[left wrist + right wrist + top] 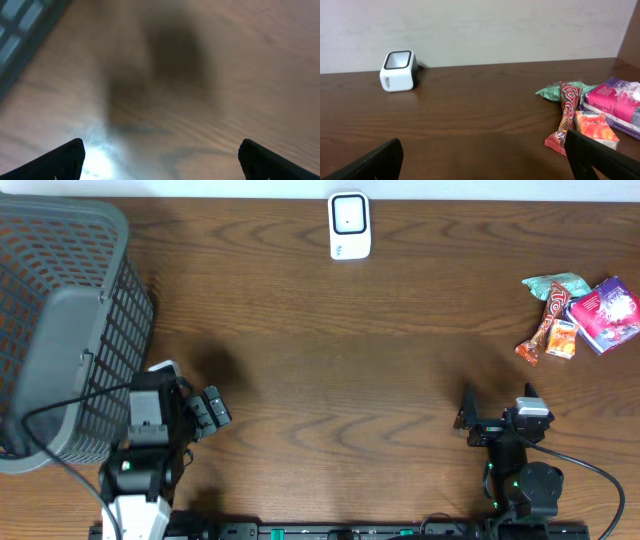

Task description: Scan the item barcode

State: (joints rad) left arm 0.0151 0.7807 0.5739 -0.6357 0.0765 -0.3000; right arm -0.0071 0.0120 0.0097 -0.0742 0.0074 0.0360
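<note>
We see the left tool spread apart by the basket at eight o'clock, the right tool apart at five; scanner at twelve, snack packets at two.

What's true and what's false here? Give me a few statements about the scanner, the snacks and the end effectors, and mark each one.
1. The white scanner stands at the far edge of the table. True.
2. The snack packets lie inside the grey basket. False: they lie on the table at the right; the basket is at the left.
3. The right end effector is open and empty. True.
4. The left end effector grips an orange packet. False: it is open, holding nothing.
</note>
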